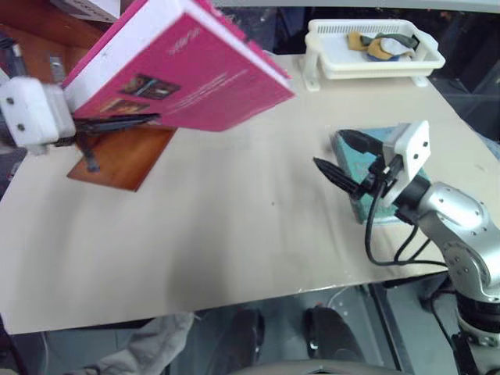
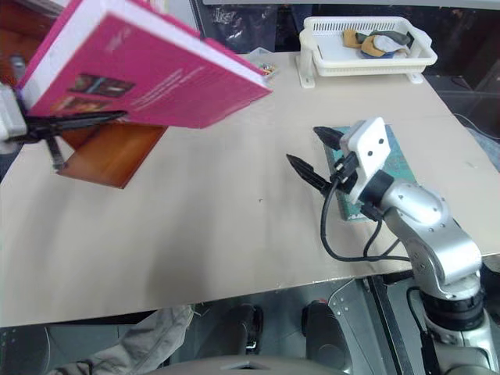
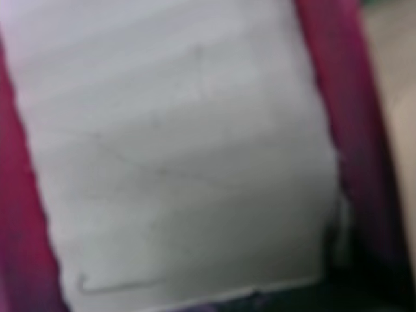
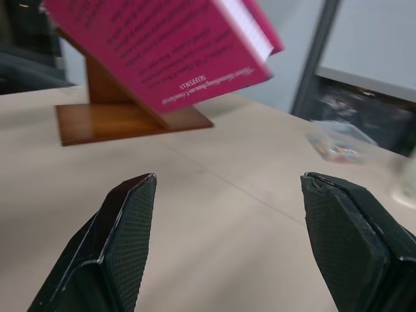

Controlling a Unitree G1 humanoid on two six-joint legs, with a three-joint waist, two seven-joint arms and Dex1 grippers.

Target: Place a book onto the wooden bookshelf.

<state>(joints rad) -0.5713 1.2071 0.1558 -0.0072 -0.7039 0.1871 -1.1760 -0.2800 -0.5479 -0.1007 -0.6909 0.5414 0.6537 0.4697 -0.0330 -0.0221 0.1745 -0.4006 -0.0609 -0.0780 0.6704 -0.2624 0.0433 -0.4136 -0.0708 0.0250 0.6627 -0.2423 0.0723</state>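
L gripper [image 1: 117, 121] clamped on book [image 1: 195, 70] (airborne) | R gripper [image 1: 348, 160] wide open, empty

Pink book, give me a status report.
Left gripper shut on pink book, held above wooden bookshelf, not yet placed. Right gripper open, empty, over teal book. Nothing in the way.

The thick bright pink paperback book [image 1: 187, 70] is hiding most of the reddish-brown wooden bookshelf [image 1: 125, 160]; its far-left corner is running off the picture's edge, its cover text staying unreadable.
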